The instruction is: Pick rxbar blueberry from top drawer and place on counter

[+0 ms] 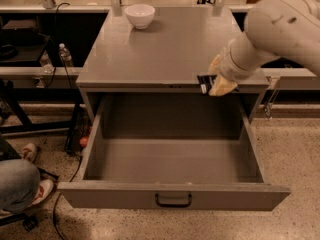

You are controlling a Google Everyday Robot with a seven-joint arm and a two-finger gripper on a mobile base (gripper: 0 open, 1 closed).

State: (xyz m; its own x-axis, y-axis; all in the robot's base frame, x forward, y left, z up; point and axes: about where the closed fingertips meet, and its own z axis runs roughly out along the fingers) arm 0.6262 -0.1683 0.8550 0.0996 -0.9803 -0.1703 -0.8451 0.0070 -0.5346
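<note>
The top drawer (170, 196) of the grey cabinet stands pulled fully out, and its inside shows nothing lying in it. My gripper (216, 80) is shut on the rxbar blueberry (204, 82), a small dark bar with white lettering. It holds the bar in the air at the front right edge of the counter (170, 44), above the drawer's back right part. The bar sticks out to the left of the tan fingers (222, 87). My white arm comes in from the upper right.
A white bowl (139, 15) sits at the back left of the counter. A seated person's knee and shoes (22, 181) are at the lower left. A dark frame with a water bottle (64, 55) stands left of the cabinet. Speckled floor surrounds the drawer.
</note>
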